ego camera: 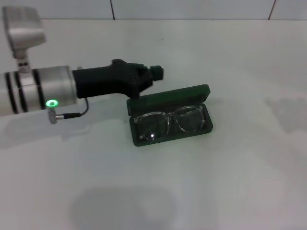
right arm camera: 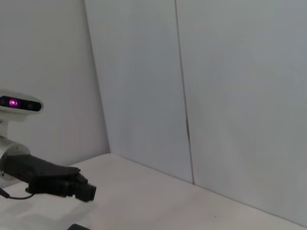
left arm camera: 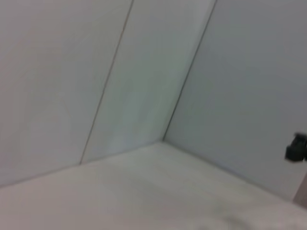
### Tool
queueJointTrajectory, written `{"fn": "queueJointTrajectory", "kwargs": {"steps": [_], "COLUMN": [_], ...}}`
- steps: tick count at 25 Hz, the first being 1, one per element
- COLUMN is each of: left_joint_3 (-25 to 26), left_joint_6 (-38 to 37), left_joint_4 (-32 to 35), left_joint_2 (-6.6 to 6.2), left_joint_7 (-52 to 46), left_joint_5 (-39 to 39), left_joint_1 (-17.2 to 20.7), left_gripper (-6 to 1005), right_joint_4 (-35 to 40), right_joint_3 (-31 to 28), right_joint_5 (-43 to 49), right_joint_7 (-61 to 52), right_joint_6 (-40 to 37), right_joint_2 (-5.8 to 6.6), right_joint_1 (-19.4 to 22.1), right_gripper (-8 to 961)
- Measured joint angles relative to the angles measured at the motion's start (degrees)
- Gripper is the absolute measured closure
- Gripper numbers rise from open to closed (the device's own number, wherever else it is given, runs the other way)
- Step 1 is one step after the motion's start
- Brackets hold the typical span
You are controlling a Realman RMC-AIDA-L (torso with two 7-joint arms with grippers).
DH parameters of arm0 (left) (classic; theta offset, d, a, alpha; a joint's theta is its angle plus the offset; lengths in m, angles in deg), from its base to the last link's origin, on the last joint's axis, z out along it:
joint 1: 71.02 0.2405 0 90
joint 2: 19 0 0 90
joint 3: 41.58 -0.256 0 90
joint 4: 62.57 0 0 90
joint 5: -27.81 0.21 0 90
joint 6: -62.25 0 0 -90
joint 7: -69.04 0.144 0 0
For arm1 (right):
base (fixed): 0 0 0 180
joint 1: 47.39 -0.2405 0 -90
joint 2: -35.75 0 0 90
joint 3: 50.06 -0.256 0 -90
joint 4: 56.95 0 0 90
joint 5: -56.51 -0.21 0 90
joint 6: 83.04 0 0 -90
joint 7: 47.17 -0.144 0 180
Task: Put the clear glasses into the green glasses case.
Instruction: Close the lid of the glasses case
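Head view: open case lying a little right of centre on the white table, long side running roughly nine to three with a slight tilt, right end farther away. Lid raised along the twelve o'clock edge, leaning back. Clear glasses resting inside the tray, lenses side by side, frame within the walls, bright glint on the left lens. Left gripper reaching in from nine o'clock, black body horizontal, tip hanging just beyond the lid's left corner at about eleven o'clock from the case; contact with the lid impossible to judge. Its claw is nearly together, tip seen only as one dark block. Silver arm segment behind it with a green ring light and a thin black cable looping below. Left wrist view: only pale wall panels, table surface and a small dark piece at the frame edge. Right wrist view: left gripper seen from afar over the table, a camera with a purple light above it, wall panels behind, a dark sliver of the case at the frame edge. Right gripper out of sight except for its dark tip at the right edge of the left wrist view.
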Motion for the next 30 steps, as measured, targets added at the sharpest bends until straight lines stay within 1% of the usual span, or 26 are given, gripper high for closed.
{"fn": "queueJointTrajectory", "kwargs": {"steps": [2,4,9,11,13,23,30], "left_joint_3": [-2.26,-3.33,-3.8,-3.8,-4.19,-9.82,-10.65], "left_joint_6": [1.61,2.49,4.44,4.89,6.9,14.8,15.64], "left_joint_4": [-0.29,-0.71,-1.36,-1.44,-1.49,-3.25,-3.55], "left_joint_2": [0.03,0.04,-0.05,-0.05,-0.07,-0.04,0.0], "left_joint_7": [-0.2,-0.29,-0.54,-0.56,-0.64,-1.22,-1.37], "left_joint_5": [-0.05,-0.08,0.0,0.01,0.27,0.45,0.45], "left_joint_1": [-1.07,-1.96,-3.1,-3.12,-3.04,-3.05,-3.17], "left_gripper": [916,911,900,896,893,889,888], "right_joint_4": [-1.1,-2.06,-2.93,-2.95,-3.04,-4.9,-5.72], "right_joint_3": [-0.96,-1.73,-1.99,-2.0,-1.91,-1.49,-1.56], "right_joint_5": [0.0,0.03,0.11,0.12,0.12,0.12,0.11], "right_joint_7": [0.73,1.46,2.21,2.38,2.53,3.48,3.72], "right_joint_6": [-0.34,-0.75,-1.08,-1.19,-1.26,-1.3,-1.27], "right_joint_2": [0.01,0.02,0.02,0.02,0.02,0.03,0.02], "right_joint_1": [0.13,0.19,0.39,0.5,0.52,0.04,-0.09], "right_gripper": [887,886,885,884,884,881,879]}}
